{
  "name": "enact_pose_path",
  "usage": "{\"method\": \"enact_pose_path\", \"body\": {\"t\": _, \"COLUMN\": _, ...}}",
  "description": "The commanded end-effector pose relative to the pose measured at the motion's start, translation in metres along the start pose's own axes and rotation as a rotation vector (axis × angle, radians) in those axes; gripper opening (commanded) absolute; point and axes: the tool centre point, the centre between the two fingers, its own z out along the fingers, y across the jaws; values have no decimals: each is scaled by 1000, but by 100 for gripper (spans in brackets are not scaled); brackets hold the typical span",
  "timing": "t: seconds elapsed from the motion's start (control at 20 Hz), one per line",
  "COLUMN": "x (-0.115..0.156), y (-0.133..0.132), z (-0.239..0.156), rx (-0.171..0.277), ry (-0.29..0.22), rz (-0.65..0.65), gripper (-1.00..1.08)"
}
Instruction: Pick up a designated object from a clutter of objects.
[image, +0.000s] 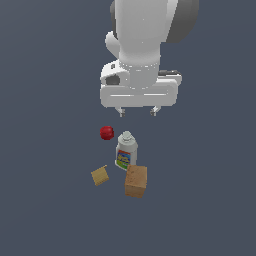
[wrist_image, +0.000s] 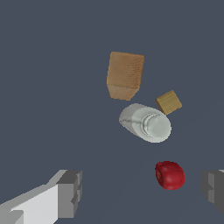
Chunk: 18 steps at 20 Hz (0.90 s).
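The designated object is a small glossy red ball lying on the dark floor at the exterior view's left edge of the clutter. Beside it stands a white bottle with a colourful label. A small flat tan block and a larger tan wooden cube lie nearer the camera. My gripper hangs open above the clutter, holding nothing. In the wrist view the ball sits between the fingers, close to one of them, well below.
The dark grey floor stretches flat all around the small group. The arm's white wrist body rises behind the objects in the exterior view.
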Motion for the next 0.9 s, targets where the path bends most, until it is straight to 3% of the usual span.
{"method": "enact_pose_path", "body": {"t": 0.0, "x": -1, "y": 2, "z": 3, "rx": 0, "ry": -1, "rz": -1, "gripper": 100}}
{"method": "enact_pose_path", "body": {"t": 0.4, "x": -9, "y": 26, "z": 36, "rx": -4, "ry": -4, "rz": -19, "gripper": 100}}
{"method": "enact_pose_path", "body": {"t": 0.85, "x": -41, "y": 79, "z": 106, "rx": -14, "ry": -14, "rz": -61, "gripper": 100}}
